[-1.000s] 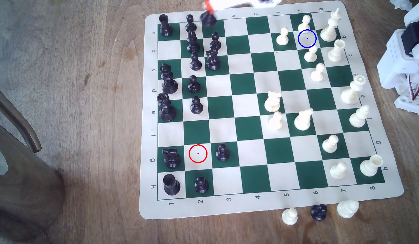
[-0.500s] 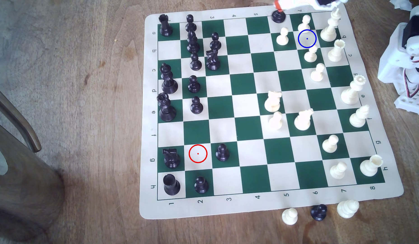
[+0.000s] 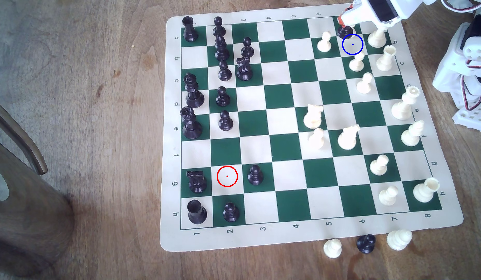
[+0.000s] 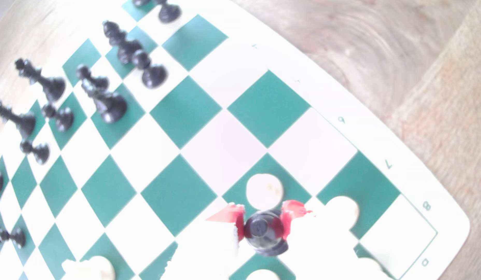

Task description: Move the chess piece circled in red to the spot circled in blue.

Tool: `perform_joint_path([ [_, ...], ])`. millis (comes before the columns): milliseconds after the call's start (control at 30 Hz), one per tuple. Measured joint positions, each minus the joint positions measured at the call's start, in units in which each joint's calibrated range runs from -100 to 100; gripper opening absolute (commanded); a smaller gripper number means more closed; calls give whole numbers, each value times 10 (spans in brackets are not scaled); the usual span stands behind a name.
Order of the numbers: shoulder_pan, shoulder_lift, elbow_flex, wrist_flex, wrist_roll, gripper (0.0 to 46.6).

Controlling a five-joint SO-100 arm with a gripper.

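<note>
From the exterior view we see our gripper (image 3: 345, 23) reaching in over the far edge of the board (image 3: 285, 239), at that view's upper right, with the chess piece (image 3: 344, 31) hanging below its orange-red fingertips (image 3: 340, 19), just beside the blue-ringed spot (image 3: 352, 44) and not yet on it. The wrist view gives what the exterior view hides: looking straight down on the chess piece (image 4: 263, 231), we find its rounded head pinched between two red pads (image 4: 235, 215), so our gripper (image 4: 261, 223) is clamped on it. In the exterior view the spot is hemmed in: a white pawn (image 3: 324, 41) stands on its left, a tall white piece (image 3: 377, 37) on its right, another white pawn (image 3: 356, 63) just nearer the camera with its head overlapping the ring. The red-ringed square (image 3: 227, 176) lies bare, well apart at the board's near left. A white knight and a white pawn stand in the board's middle.
</note>
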Motion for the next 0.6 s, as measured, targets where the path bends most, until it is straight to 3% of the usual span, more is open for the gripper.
perform_joint_path([
  [600, 44, -45, 108, -30, 11, 2],
])
